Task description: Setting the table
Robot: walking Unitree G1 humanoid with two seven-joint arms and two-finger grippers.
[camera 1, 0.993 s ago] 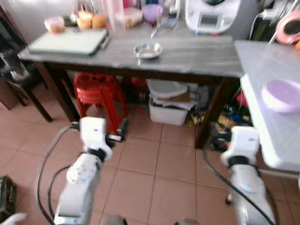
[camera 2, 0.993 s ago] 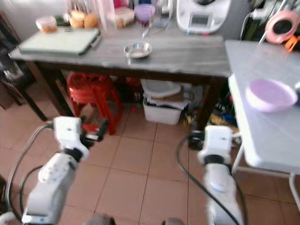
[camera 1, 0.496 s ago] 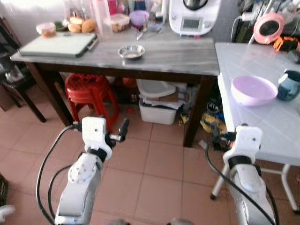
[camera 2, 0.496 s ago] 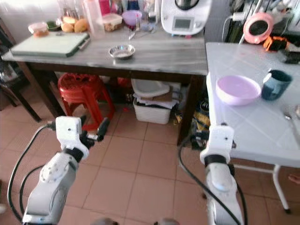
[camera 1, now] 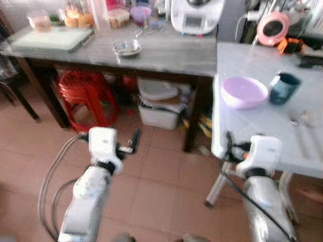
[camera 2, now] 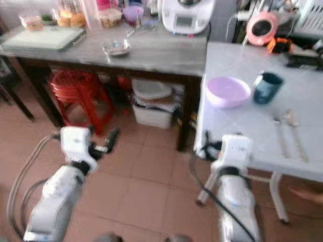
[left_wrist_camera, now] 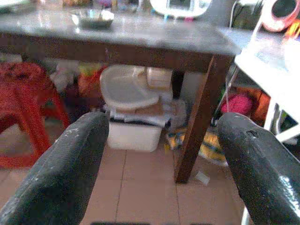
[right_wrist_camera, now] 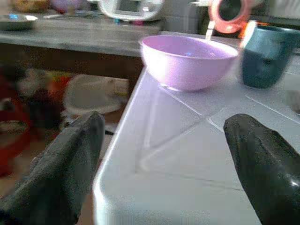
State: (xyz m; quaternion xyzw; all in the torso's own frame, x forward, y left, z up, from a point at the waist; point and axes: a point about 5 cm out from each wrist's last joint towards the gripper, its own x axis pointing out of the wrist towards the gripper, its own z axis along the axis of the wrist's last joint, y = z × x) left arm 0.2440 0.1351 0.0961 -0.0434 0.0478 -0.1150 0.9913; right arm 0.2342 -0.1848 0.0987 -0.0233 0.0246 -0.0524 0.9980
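Observation:
A white table (camera 1: 262,126) stands at my right, carrying a lilac bowl (camera 1: 244,92), a teal mug (camera 1: 283,87) and some cutlery (camera 2: 288,120). My right gripper (right_wrist_camera: 164,123) is open and empty. It is level with the table's near edge, and the lilac bowl (right_wrist_camera: 190,61) and mug (right_wrist_camera: 267,56) lie a short way beyond it. My left gripper (left_wrist_camera: 161,122) is also open and empty. It is held out over the tiled floor, facing the space under a grey-topped wooden table (camera 1: 166,53). A small metal bowl (camera 1: 126,49) sits on that table.
The grey-topped table also holds a cutting board (camera 1: 50,39), food containers and a white appliance (camera 1: 193,15). Under it are a red stool (camera 1: 86,96) and a white bin (camera 1: 159,103). Tiled floor lies open ahead. A pink fan (camera 1: 272,27) stands behind the white table.
The whole view has swung to the right, bringing more of the white table with its mug and cutlery into sight. Both arms keep the same pose, fingers apart.

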